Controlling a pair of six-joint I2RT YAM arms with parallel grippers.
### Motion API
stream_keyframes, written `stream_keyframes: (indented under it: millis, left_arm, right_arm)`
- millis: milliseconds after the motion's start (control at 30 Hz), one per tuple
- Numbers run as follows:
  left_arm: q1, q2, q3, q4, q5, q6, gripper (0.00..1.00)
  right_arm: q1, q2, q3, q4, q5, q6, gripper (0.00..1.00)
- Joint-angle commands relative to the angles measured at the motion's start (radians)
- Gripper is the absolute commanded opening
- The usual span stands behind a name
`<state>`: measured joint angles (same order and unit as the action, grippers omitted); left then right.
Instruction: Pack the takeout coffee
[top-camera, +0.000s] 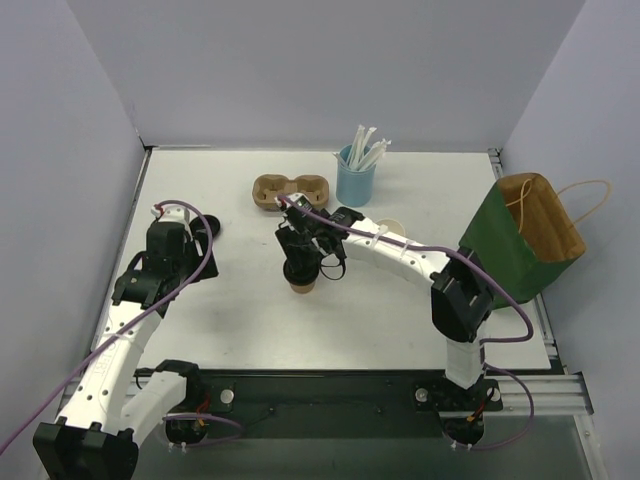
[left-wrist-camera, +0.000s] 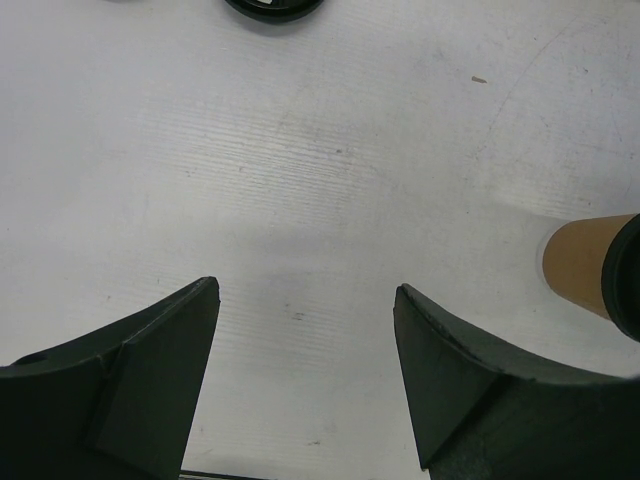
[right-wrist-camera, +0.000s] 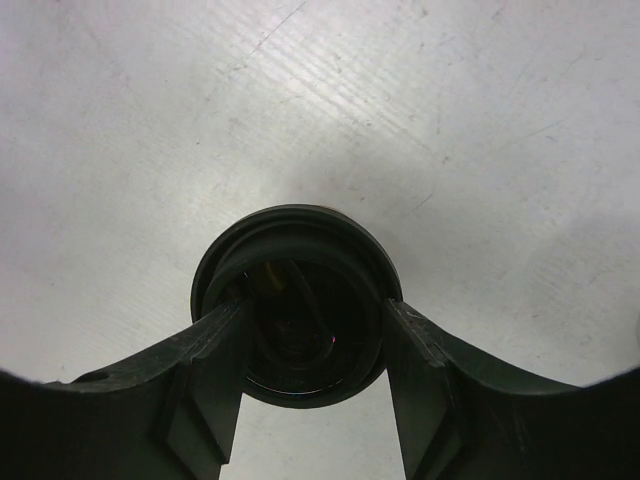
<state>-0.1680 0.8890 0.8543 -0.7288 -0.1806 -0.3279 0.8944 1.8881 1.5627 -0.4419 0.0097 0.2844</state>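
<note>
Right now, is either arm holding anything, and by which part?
Left fingers hold nothing. Right fingers flank the black lid on the tan cup; a grip cannot be told.

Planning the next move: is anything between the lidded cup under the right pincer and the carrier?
Nothing visible does. The cup sits inside the right pincer; toward the carrier only that arm's own wrist overhangs the table.

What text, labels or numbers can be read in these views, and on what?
None can be read. The tan cup, its black lid, the blue straw cup, the pulp carrier and the green bag all show plain surfaces with no print or marking.
</note>
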Motion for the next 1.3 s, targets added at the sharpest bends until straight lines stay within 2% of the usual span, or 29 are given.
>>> stream_keyframes:
  millis: [0, 333, 400, 533, 633, 767, 833, 1067, 1267]
  left_arm:
    - [0.007, -0.01, 0.0, 0.034, -0.02, 0.006, 0.8]
    - [0.012, -0.005, 0.005, 0.023, -0.059, -0.002, 0.8]
    - [0.018, 0.005, 0.011, 0.016, -0.074, -0.01, 0.79]
    - [0.048, 0.036, 0.035, 0.011, -0.111, -0.02, 0.79]
    - [0.056, 0.09, 0.055, 0.054, -0.085, 0.018, 0.79]
    - [0.055, 0.187, 0.052, 0.245, 0.067, 0.269, 0.75]
    - [0.053, 0.226, 0.055, 0.31, 0.052, 0.358, 0.74]
    - [0.056, 0.537, 0.196, 0.457, 0.033, 0.45, 0.67]
    - [0.058, 0.74, 0.304, 0.491, 0.007, 0.51, 0.63]
  right_arm:
    - [-0.072, -0.009, -0.035, -0.067, 0.039, -0.048, 0.52]
    - [-0.271, 0.023, 0.022, -0.067, 0.082, -0.102, 0.52]
    - [-0.317, 0.034, 0.045, -0.069, 0.052, -0.106, 0.52]
    - [-0.35, 0.042, 0.114, -0.08, 0.004, -0.111, 0.52]
    - [-0.35, 0.045, 0.16, -0.099, -0.042, -0.123, 0.53]
    - [-0.351, 0.019, 0.218, -0.123, -0.051, -0.134, 0.6]
    - [-0.353, -0.012, 0.23, -0.132, -0.053, -0.139, 0.62]
    - [-0.354, -0.161, 0.209, -0.141, -0.109, -0.14, 0.64]
    - [-0.348, -0.334, 0.057, -0.112, -0.191, -0.146, 0.64]
